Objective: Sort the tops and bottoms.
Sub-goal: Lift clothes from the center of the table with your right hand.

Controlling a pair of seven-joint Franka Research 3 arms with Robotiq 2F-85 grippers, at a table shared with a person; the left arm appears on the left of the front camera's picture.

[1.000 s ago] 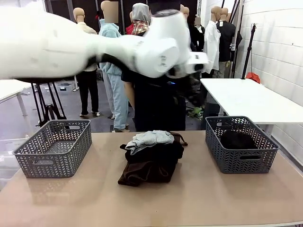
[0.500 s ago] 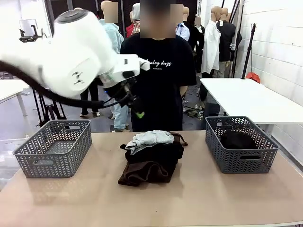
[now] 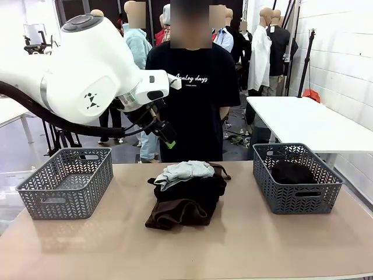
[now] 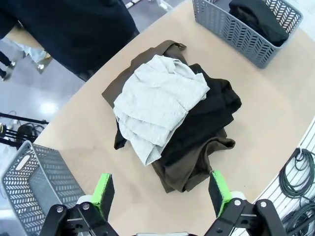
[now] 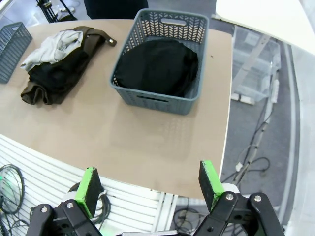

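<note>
Left jaws: spread fully wide, with nothing between the green pads. The left gripper (image 3: 164,133) hangs high above the table (image 3: 245,245), in front of the person (image 3: 195,87), and its wrist view looks down at a slant on the pile.
Right jaws: also fully wide and empty. The right gripper (image 5: 150,184) is held high off the near right corner of the table, well apart from every garment.
Left basket: the left basket (image 3: 64,181) stands on the left part of the table, with no garment seen inside.
Pile in the middle: the pale grey-blue garment (image 3: 183,171) lies on top. Under it is a black garment (image 3: 192,189), and at the bottom the dark brown garment (image 3: 175,214) sticks out toward the robot.
Right basket: the right basket (image 3: 297,198) already holds one folded black garment (image 3: 291,172).
Step in hand: it seems one piece is sorted and three are left. The left arm is poised over the pile, and no grasp has begun.
Next move: probably the left gripper must come down on the pale grey-blue garment and pinch only this top layer.
Care needed: the cloth is soft and crumpled, so the black piece below could be lifted together with it.
</note>
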